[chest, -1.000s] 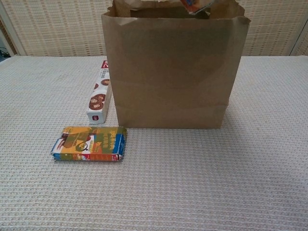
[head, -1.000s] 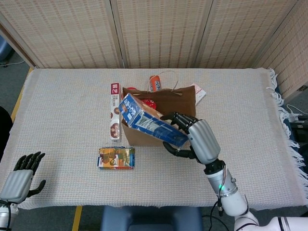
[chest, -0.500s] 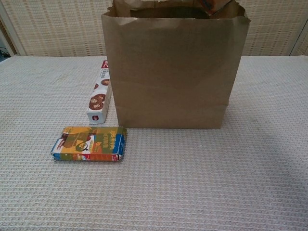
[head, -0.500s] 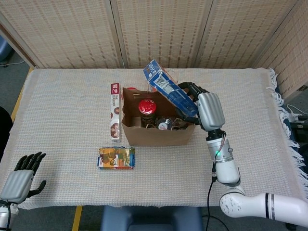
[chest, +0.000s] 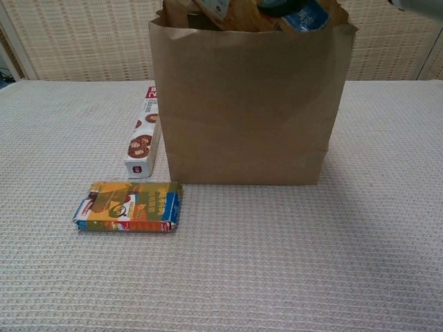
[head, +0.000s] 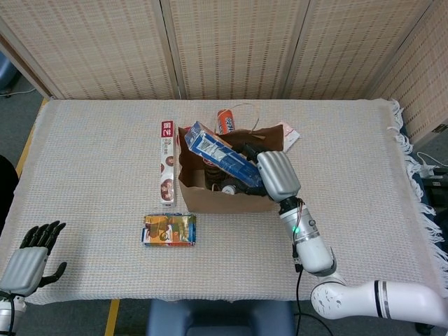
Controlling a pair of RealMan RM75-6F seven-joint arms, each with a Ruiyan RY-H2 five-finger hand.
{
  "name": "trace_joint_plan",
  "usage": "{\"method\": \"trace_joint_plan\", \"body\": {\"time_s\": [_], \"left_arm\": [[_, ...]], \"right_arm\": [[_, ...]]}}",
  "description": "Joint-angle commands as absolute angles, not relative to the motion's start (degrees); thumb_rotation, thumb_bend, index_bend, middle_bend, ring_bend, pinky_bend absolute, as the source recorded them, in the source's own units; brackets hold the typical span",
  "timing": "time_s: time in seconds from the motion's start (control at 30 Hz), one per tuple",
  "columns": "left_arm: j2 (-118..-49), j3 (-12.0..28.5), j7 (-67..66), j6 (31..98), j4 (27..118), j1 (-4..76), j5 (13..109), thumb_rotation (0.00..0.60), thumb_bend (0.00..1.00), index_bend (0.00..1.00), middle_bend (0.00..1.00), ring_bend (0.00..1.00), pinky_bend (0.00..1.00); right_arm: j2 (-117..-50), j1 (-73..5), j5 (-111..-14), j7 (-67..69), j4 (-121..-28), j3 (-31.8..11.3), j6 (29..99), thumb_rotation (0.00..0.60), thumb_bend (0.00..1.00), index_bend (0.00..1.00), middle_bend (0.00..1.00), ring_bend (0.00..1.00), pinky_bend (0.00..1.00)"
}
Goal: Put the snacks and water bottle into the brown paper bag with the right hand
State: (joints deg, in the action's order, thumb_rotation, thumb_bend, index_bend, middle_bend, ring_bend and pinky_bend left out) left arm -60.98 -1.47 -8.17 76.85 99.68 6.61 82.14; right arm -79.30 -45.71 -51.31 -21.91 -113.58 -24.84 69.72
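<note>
The right robot hand [head: 273, 175] grips a blue box [head: 222, 157], tilted over the open bag [chest: 249, 104] with its lower end inside. The left robot hand [head: 31, 259] rests open at the table [head: 91, 175] edge. A yellow pack [chest: 129, 207] and a long cookie box [chest: 142, 140] lie beside the bag.

Right robot hand [head: 269, 175]: silver-grey back shell, black fingers. Forearm is white with a black band, green LED at wrist. Left robot hand [head: 29, 259] matches.

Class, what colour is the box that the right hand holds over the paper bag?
Blue with white panels; the box shows best in the head view.
</note>
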Motion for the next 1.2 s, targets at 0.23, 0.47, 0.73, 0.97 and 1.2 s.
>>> {"method": "trace_joint_plan", "body": {"time_s": [0.23,0.47,0.73,0.97,1.2], "left_arm": [[-61.23,-1.37,-8.42,77.37,99.59,6.47,82.38,0.6,0.37,0.0,0.0,0.0,0.02],[-61.33,-1.16,-7.51,78.15,99.35,6.17,82.58,0.6,0.37,0.0,0.0,0.0,0.02],[-62.22,-0.93,-6.79,80.69,98.39,5.57,84.71,0.6,0.37,0.0,0.0,0.0,0.02],[-64.16,-0.17,-5.66,84.26,95.87,4.99,87.34,0.6,0.37,0.0,0.0,0.0,0.02],[-64.77,0.12,-5.43,84.17,95.6,5.26,87.54,0.6,0.37,0.0,0.0,0.0,0.02]], "right_arm": [[-74.33,-43.72,-51.25,-19.82,-118.92,-25.77,71.06,0.6,0.13,0.0,0.15,0.09,0.2],[-65.0,-34.5,-61.28,-15.64,-125.55,-20.15,74.55,0.6,0.13,0.0,0.15,0.09,0.17],[-57.76,-14.13,-86.07,-7.98,-116.56,0.44,85.72,0.6,0.13,0.0,0.15,0.06,0.1],[-64.44,-3.88,-88.59,-5.66,-96.51,6.25,92.87,0.6,0.13,0.0,0.01,0.0,0.0],[-65.9,-2.94,-89.58,-1.36,-92.23,4.13,94.14,0.6,0.13,0.0,0.01,0.0,0.0]]}}
